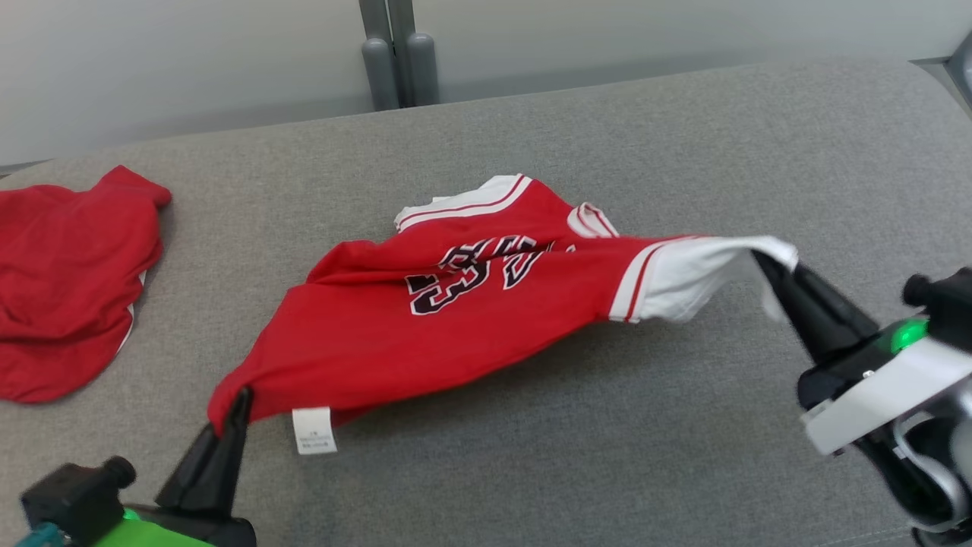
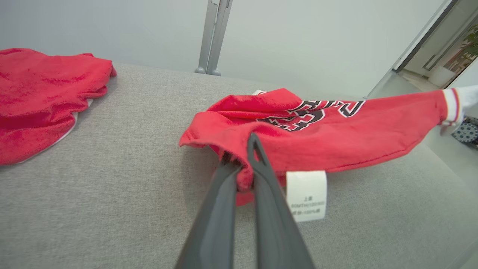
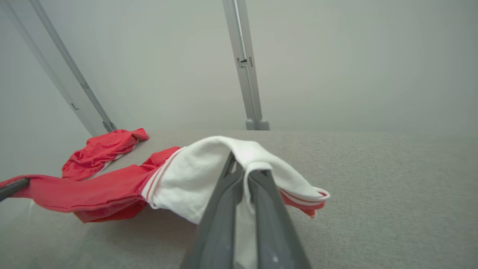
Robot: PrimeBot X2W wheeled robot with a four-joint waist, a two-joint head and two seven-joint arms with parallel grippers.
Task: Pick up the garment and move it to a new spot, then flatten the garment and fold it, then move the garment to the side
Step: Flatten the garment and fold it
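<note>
Two tight grips on the jersey (image 1: 456,319): left tool (image 1: 241,395) at hem corner, right tool (image 1: 759,258) at white sleeve.

Office-like room, frosted glass partitions (image 3: 354,67) (metal posts (image 3: 246,74)), grey fabric worktop (image 1: 683,456)

A crumpled red cloth (image 1: 68,281) lies at the left edge of the grey fabric surface (image 1: 683,152); behind the surface is a pale wall (image 1: 190,61); two grey posts (image 1: 399,53) stand side by side against it; the left wrist view shows a green plant (image 2: 469,43) far off.
</note>
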